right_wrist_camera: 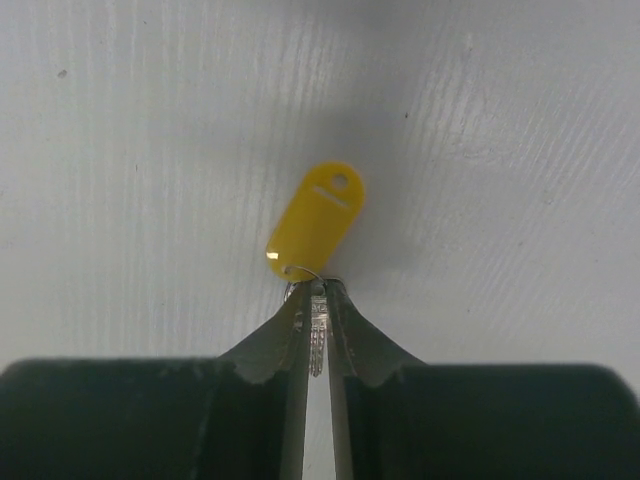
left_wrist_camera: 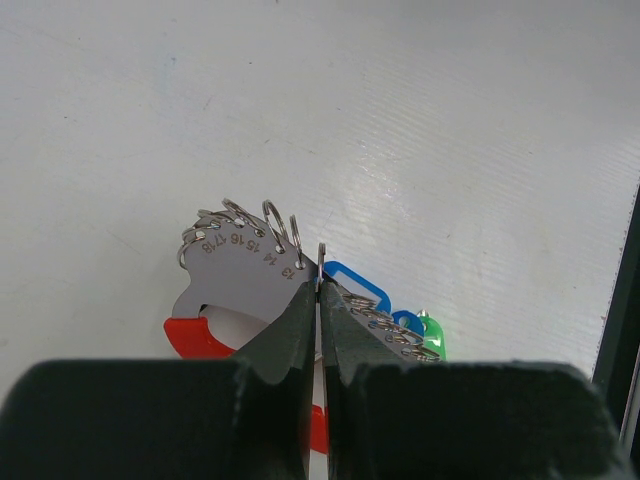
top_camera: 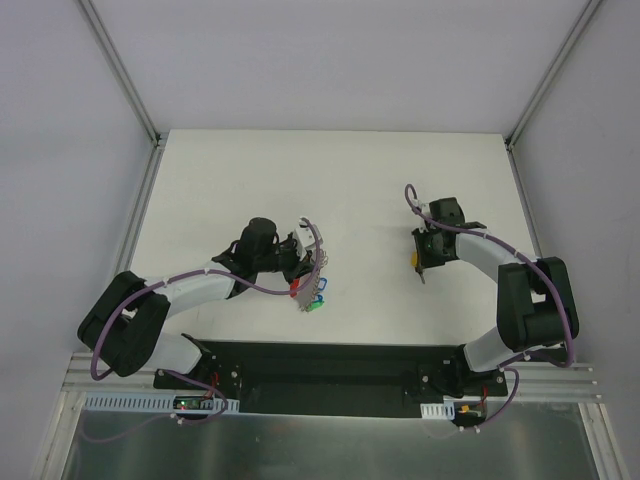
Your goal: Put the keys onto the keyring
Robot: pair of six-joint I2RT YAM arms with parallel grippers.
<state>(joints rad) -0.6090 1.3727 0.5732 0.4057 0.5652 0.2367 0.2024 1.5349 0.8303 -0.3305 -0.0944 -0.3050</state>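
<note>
My left gripper (left_wrist_camera: 320,290) is shut on a thin metal ring (left_wrist_camera: 321,258) of the keyring. The ring stands edge-on between the fingertips. Beside it lies a grey numbered plate (left_wrist_camera: 235,275) carrying several small rings, joined to the red band (left_wrist_camera: 195,338). Blue (left_wrist_camera: 357,287) and green (left_wrist_camera: 432,335) key tags lie to its right. In the top view the left gripper (top_camera: 305,265) is over this cluster (top_camera: 310,295). My right gripper (right_wrist_camera: 317,292) is closing on a small silver key (right_wrist_camera: 316,340) whose yellow tag (right_wrist_camera: 318,218) hangs past the fingertips. In the top view it (top_camera: 420,262) sits at centre right.
The white table (top_camera: 340,180) is bounded by grey walls and metal frame posts at the back corners. A black base strip (top_camera: 330,365) runs along the near edge between the arm bases.
</note>
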